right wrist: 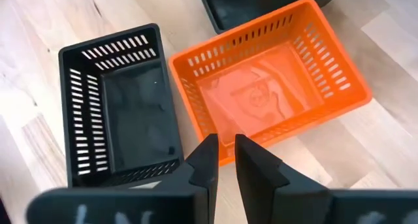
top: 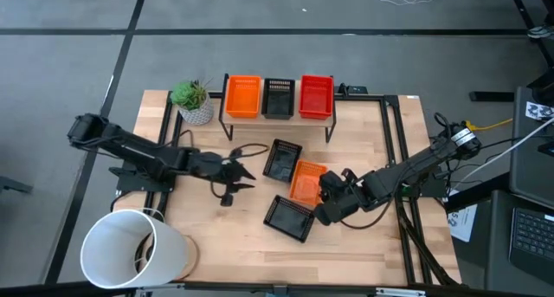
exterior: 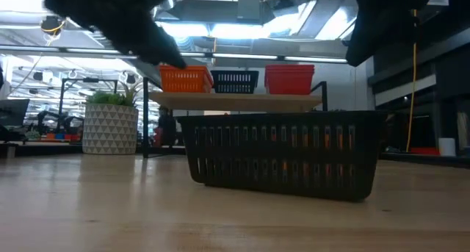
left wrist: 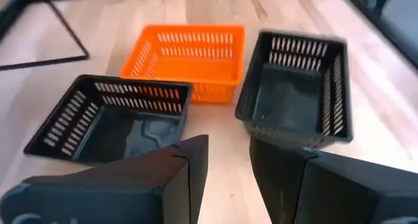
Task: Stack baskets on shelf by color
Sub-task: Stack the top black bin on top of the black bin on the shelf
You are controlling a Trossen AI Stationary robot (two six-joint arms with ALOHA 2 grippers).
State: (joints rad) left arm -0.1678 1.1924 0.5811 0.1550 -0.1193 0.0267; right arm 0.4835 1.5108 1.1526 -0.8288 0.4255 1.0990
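On the shelf (top: 277, 117) stand orange (top: 242, 96), black (top: 278, 98) and red (top: 316, 96) baskets side by side. Three more baskets rest on their bottoms mid-table: a black one (top: 282, 159), an orange one (top: 306, 181) and another black one (top: 289, 217). My left gripper (top: 245, 174) hovers to their left, open and pointing at them (left wrist: 228, 159). My right gripper (top: 322, 193) hangs above the orange basket's right rim (right wrist: 222, 160), its fingers narrowly apart and holding nothing.
A large white bucket (top: 134, 249) lies at the near left corner. A potted plant (top: 194, 100) stands left of the shelf, with my left arm's dark cable (top: 247, 148) looping above the table in front of it. In the low view the near black basket (exterior: 283, 153) fills the foreground.
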